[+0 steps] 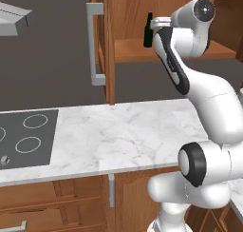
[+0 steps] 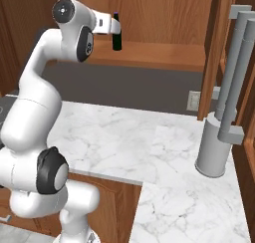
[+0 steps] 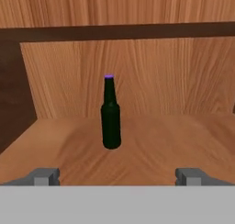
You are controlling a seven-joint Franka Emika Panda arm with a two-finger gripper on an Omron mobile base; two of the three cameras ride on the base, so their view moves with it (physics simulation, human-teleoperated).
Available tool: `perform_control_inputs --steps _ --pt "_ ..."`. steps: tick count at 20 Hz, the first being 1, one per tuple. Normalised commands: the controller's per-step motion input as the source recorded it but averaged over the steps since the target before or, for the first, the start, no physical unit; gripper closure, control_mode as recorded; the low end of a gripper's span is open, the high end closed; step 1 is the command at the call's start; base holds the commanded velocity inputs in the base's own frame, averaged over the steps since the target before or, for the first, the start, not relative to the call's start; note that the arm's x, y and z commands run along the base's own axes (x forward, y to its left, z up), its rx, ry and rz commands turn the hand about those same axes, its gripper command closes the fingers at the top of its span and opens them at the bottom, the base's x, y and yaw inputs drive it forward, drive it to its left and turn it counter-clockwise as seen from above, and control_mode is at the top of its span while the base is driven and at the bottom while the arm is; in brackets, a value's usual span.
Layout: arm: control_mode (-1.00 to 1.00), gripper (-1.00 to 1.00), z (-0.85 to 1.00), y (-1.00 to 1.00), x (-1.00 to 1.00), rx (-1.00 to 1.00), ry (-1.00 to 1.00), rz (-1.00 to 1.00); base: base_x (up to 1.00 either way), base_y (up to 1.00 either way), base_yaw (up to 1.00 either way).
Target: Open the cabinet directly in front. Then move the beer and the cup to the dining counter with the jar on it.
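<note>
Cabinet (image 1: 110, 45) doors open, beer (image 3: 110, 113) upright on the lower shelf (image 3: 160, 140), gripper (image 3: 117, 176) level before it, jaws spread wide, bottle between fingertip lines, not touched.

a black cooktop (image 1: 26, 138) is set into the marble worktop's (image 1: 123, 136) left end; a grey cylindrical jar (image 2: 221, 117) stands at its right.

The arm hides the cabinet's (image 1: 142, 50) shelf interior, perhaps the cup.
</note>
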Motion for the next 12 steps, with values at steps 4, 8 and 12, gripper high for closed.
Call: perform_control_inputs --steps 4,8,12 --pt "-1.00 -1.00 0.01 0.11 0.37 0.00 0.12 0.00 0.00 0.00 0.00" --pt "-1.00 -1.00 0.00 0.04 0.36 0.00 0.11 0.00 0.00 0.00 0.00" --pt "-1.00 -1.00 0.00 0.00 0.37 0.00 0.06 0.00 0.00 0.00 0.00"
